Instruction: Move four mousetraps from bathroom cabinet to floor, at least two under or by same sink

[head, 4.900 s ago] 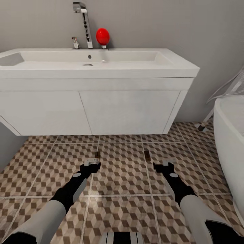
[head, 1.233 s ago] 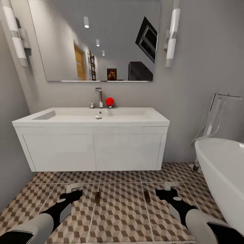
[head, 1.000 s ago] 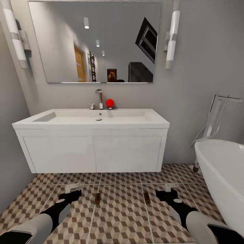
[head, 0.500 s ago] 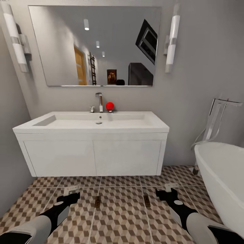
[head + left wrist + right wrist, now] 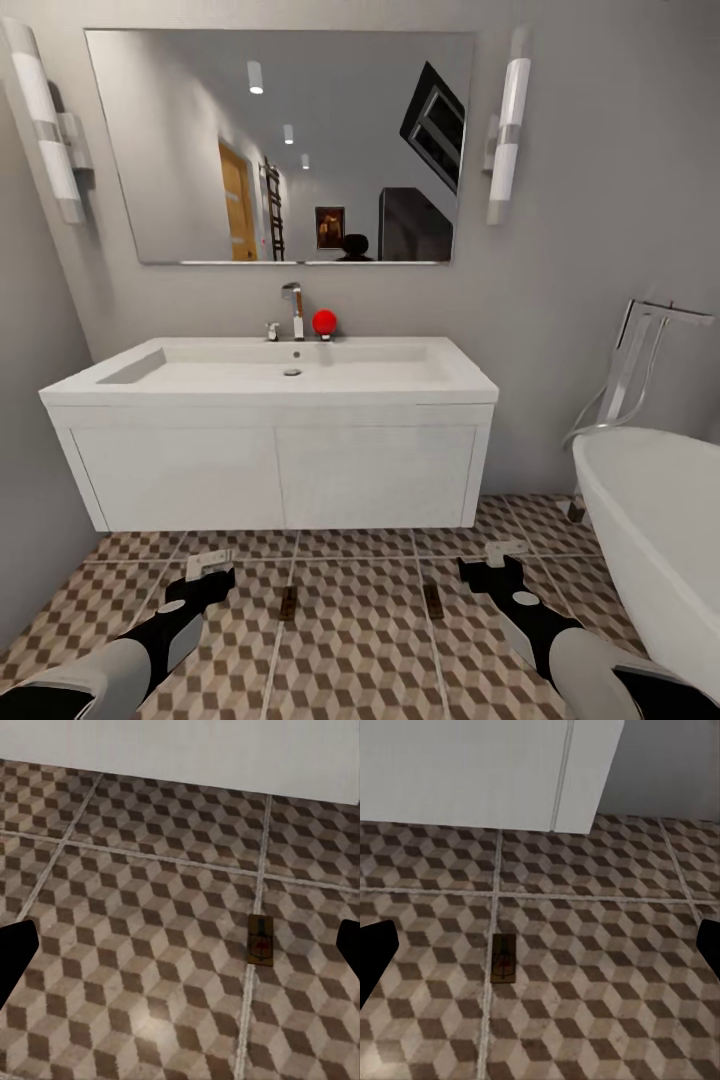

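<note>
Two mousetraps lie flat on the cube-patterned bathroom floor (image 5: pixel 360 650) in front of the white sink (image 5: pixel 290 368): a left mousetrap (image 5: pixel 288 603) and a right mousetrap (image 5: pixel 433 600). My left gripper (image 5: pixel 210 570) hovers open and empty to the left of the left one. My right gripper (image 5: pixel 495 560) hovers open and empty to the right of the other. The left wrist view shows a mousetrap (image 5: pixel 260 939) on a grout line between wide-apart fingertips (image 5: pixel 15 952). The right wrist view shows a mousetrap (image 5: pixel 503 958) on the tiles. The cabinet is in view.
A white vanity (image 5: pixel 275 475) hangs under the sink, with a gap above the floor. A white bathtub (image 5: pixel 655 530) and its chrome floor tap (image 5: pixel 635 360) stand at the right. A grey wall (image 5: pixel 35 480) closes the left side. A red ball-shaped object (image 5: pixel 324 321) sits by the faucet (image 5: pixel 293 308).
The camera has backed away and tilted up, so the mirror and whole sink show. Both mousetraps stay where they lay. Both grippers remain open and low over the floor.
</note>
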Controlling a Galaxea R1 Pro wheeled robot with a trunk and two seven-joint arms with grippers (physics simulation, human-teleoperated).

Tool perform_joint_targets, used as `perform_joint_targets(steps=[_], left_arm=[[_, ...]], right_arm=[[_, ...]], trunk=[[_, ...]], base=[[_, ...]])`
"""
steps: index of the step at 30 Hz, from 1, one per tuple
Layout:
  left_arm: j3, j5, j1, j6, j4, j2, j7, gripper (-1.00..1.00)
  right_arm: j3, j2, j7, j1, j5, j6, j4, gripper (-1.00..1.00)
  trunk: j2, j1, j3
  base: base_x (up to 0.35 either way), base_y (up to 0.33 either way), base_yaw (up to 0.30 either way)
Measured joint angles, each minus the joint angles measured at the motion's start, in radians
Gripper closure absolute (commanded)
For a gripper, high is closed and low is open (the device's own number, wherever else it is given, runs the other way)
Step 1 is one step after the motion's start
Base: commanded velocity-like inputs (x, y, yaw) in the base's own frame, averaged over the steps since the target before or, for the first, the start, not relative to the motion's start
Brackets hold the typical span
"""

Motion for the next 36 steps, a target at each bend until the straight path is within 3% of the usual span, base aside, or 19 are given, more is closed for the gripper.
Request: perform_joint_targets(steps=[8, 19, 36], left_arm=[[-0.003, 0.000, 0.000, -0.004, 0.028, -0.003, 0.000, -1.00], [-0.006, -0.001, 0.000, -0.035, 0.048, -0.006, 0.000, -1.00], [-0.006, -0.001, 0.002, -0.105, 0.080, -0.011, 0.001, -1.00]], right_arm=[[0.000, 0.001, 0.000, 0.001, 0.000, 0.000, 0.012, -1.00], [0.000, -0.005, -0.004, 0.012, 0.035, -0.008, 0.059, -1.00], [0.002, -0.006, -0.004, 0.032, 0.041, -0.082, 0.063, -1.00]], trunk=[[0.056, -0.031, 0.025], [0.133, -0.073, 0.060], [0.252, -0.138, 0.113]], base=[[0.000, 0.000, 0.000], [0.000, 0.000, 0.000], [0.000, 0.000, 0.000]])
